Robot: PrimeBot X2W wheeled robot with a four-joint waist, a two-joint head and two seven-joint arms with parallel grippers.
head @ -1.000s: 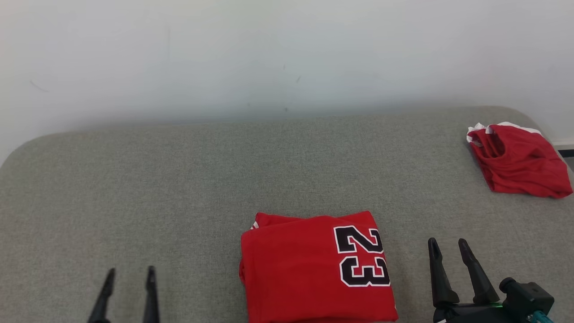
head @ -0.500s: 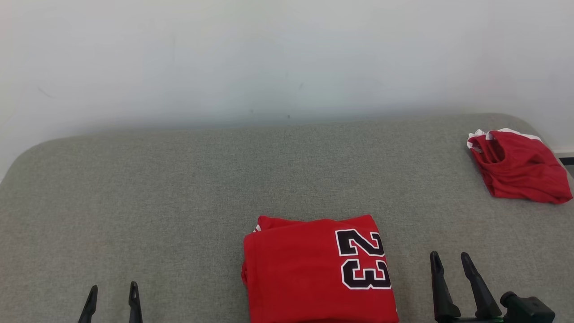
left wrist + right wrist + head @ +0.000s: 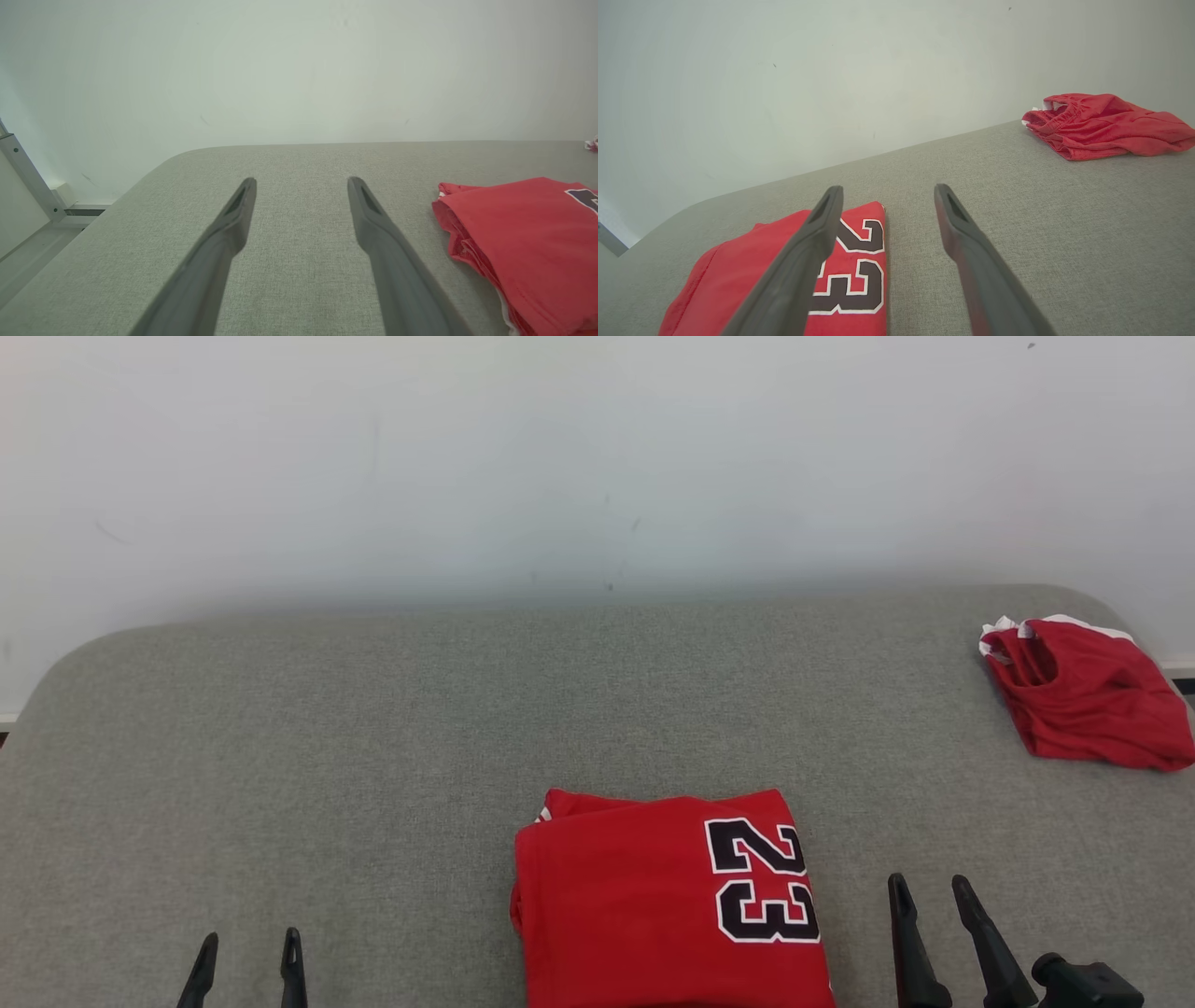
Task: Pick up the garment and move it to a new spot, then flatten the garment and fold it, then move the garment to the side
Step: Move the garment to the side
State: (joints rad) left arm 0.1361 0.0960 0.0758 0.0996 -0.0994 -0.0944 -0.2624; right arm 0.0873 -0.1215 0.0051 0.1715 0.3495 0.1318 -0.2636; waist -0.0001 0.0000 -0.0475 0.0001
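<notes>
Found right gripper [image 3: 928,882] spread wide, holding nothing, poised over grey cushion [image 3: 373,728]. Noted folded red jersey [image 3: 644,905], numbered 23, lying flat just to its left, number edge nearest. Found left gripper [image 3: 249,938] likewise spread and empty, well apart from jersey's far edge. Judged right arm the nearer for shifting it aside. Took long axis as roughly across fingers; near end cut off. Logged second red garment [image 3: 1088,695], bunched, far ahead-right.

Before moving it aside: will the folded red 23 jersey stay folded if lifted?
Probably not: the folded red fabric jersey shows loose layered edges, so it likely sags open. On the grey woven surface it may drag and bunch.
</notes>
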